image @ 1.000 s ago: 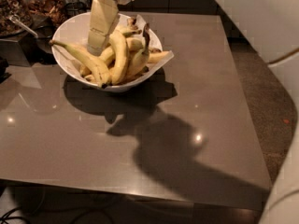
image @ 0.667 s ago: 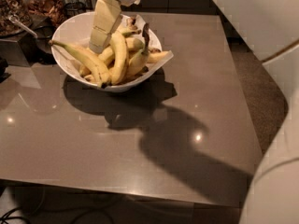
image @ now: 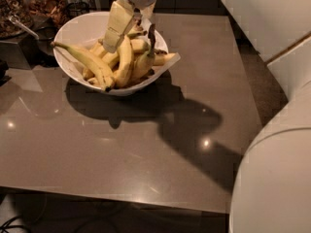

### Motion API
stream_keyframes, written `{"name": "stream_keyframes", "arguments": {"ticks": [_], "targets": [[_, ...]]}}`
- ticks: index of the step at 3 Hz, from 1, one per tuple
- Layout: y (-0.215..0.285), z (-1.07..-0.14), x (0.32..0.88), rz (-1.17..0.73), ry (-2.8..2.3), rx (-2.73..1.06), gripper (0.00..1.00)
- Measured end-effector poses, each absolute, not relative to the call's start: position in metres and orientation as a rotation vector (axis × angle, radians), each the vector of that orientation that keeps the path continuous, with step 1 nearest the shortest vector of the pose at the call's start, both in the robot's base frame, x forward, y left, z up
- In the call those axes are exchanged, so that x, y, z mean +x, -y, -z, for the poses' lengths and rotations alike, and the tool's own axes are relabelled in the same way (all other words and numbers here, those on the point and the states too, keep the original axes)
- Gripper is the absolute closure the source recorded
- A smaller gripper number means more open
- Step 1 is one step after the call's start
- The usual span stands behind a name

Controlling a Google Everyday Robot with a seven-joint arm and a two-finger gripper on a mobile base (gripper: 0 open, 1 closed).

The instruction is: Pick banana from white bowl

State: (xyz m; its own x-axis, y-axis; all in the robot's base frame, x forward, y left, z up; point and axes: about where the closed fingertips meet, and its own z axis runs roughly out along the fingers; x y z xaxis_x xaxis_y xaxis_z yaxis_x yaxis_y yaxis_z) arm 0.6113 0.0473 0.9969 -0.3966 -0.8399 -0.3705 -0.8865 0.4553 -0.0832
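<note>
Over the white bowl, at the counter's far left corner, my pincer has edged a little to the right and settled lower into the heap of fruit within the last second. The arm's shadow has swung across the counter with it. None of the fruit has shifted, so I judge the grasp is not yet made and the lift is still to come.

The pincer stands released. Its pale finger leans down on the left and another pale finger sits higher on the right, set apart more than the width of the fruit between them. The banana, plump and evenly curved, lies in that gap near the middle of the bowl. Whether either finger already touches its skin I cannot tell. The longer, slimmer banana lies just to the left, outside the pincer.
</note>
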Motion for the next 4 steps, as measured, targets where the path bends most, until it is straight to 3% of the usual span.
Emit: {"name": "stream_keyframes", "arguments": {"ticks": [1,4], "targets": [[-0.046,-0.989,0.617,-0.210,-2.384,-1.436,0.24],[-0.060,-0.960,0.625,-0.249,-2.459,-1.450,0.28]]}}
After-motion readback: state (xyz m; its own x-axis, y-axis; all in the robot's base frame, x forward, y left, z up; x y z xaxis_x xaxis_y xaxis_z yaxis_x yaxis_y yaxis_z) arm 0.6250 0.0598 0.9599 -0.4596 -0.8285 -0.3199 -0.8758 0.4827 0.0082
